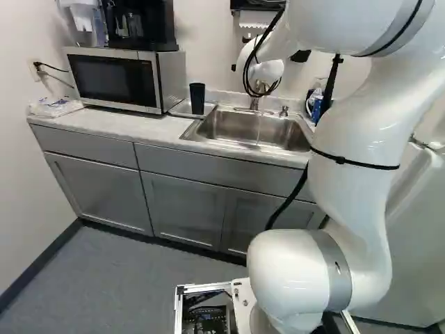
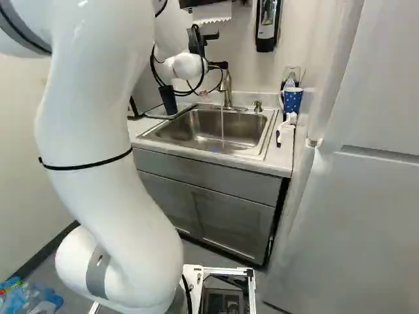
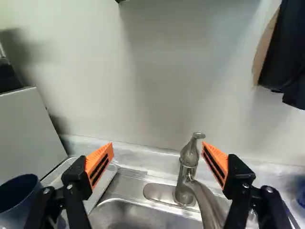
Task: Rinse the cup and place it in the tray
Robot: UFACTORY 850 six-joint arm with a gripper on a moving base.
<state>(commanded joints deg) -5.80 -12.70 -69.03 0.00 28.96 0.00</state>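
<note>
My fingers are spread wide and hold nothing; the tap lever shows between them, closer to the finger farther from the cup. The cup, in the upper left of the left base view, stands upright at the tray, outside my fingers on the microwave side. Water runs, so I judge the lever comes next, not the cup.
</note>
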